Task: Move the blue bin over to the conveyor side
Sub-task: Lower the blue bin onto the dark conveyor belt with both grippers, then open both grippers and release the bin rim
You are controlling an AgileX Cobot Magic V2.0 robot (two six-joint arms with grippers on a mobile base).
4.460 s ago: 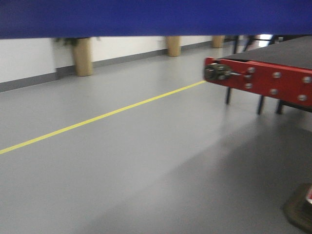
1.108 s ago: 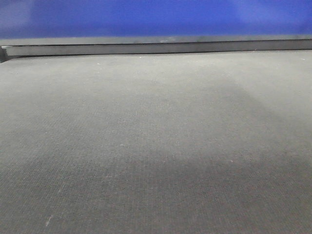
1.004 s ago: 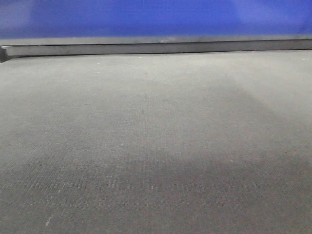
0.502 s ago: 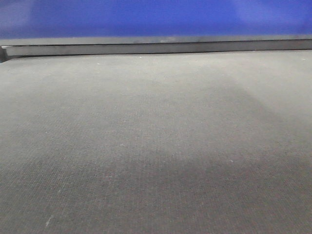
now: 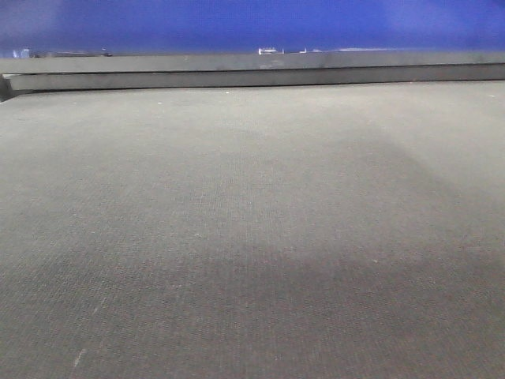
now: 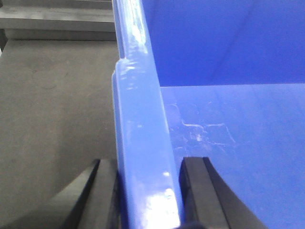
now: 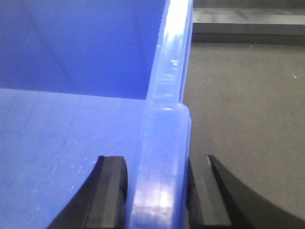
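Since a few seconds before, the floor with its yellow line had gone from the front view and the conveyor side, a dark woven belt, filled nearly all of it. In the last half second the blue band across the top had also thinned, so a little more of the grey metal strip at the belt's far edge showed beneath it. That band was the blue bin, spanning the whole width of the view above the belt. From where I stood I could not tell whether its base touched the belt or hung just clear of it. The left gripper was clamped on the bin's left wall, one black finger outside over the belt and the other inside over the scuffed blue floor of the bin, both pressed against the glossy rim. The right gripper held the opposite wall in the same way, with its inner finger over the bin's floor and its outer one on the belt side. Both walls stood upright between the fingers, and dark belt lay just beside each of them.
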